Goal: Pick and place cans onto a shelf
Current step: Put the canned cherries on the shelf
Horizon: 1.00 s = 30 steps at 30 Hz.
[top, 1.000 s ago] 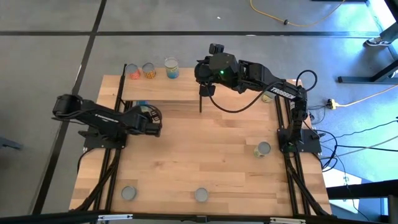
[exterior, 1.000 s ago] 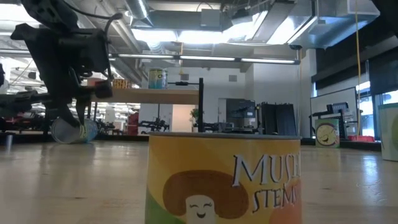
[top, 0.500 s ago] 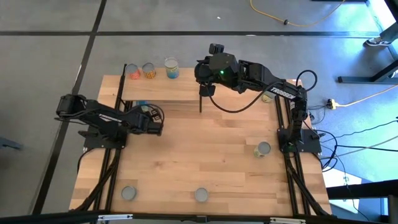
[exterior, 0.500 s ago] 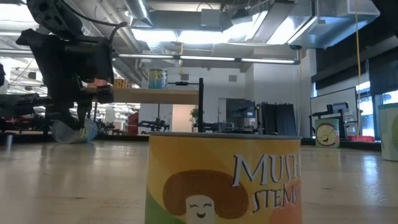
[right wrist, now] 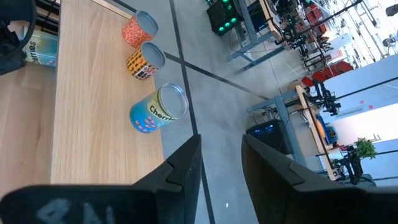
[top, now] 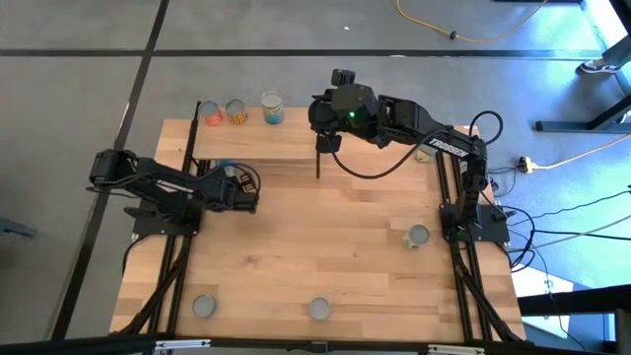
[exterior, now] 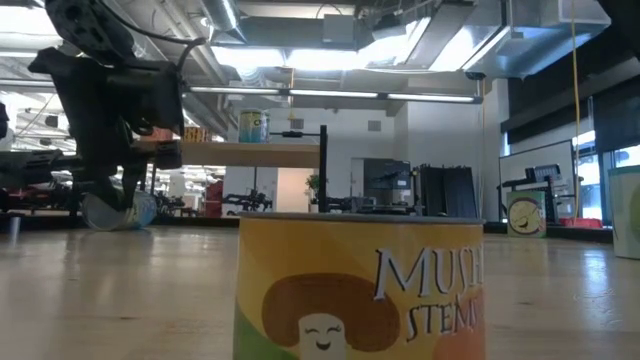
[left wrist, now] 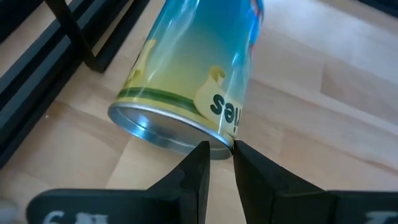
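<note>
Wooden counter (top: pixel 335 247) carries two upright cans along its near side. At the left, a blue-yellow can (left wrist: pixel 193 81) lies tipped before the left gripper (left wrist: pixel 219 149), whose fingers are almost pressed together; they should be spread before closing around its side. The right gripper (right wrist: pixel 217 158), slightly spread, is held empty at the far shelf (top: pixel 256 143), where three cans stand.

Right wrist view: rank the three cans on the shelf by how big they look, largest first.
1. Blue Cherries can, nearest the camera.
2. Yellow-orange can.
3. Orange can, about alike with the second.
Nearness likely explains the differences; true sizes may match.
</note>
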{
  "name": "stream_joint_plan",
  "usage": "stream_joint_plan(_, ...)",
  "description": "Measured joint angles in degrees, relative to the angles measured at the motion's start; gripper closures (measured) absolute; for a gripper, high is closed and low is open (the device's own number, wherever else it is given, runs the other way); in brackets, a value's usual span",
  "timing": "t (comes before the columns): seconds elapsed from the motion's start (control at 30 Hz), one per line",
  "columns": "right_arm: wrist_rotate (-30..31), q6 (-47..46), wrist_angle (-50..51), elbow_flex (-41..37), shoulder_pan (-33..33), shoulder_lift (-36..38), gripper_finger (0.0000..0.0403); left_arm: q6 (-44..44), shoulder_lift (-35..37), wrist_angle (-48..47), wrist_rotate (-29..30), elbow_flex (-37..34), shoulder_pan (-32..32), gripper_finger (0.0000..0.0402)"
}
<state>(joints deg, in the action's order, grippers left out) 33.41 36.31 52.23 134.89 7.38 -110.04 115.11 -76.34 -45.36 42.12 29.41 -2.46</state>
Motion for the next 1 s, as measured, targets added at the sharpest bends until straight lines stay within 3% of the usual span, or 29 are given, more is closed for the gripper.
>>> stream_joint_plan(0.33, 0.0, 0.0, 0.0, 0.0, 0.0, 0.0, 0.0287, -0.2, 0.0, 0.0, -1.3, 0.0, -2.6, 0.0339)
stream_joint_plan(0.67, 0.0, 0.0, 0.0, 0.0, 0.0, 0.0, 0.0287, -0.3, 0.0, 0.0, -1.3, 0.0, -2.9, 0.0395)
stream_joint_plan(1.0, 0.0, 0.0, 0.0, 0.0, 0.0, 0.0, 0.0287, -0.3, 0.0, -0.2, -1.4, 0.0, -2.8, 0.0399)
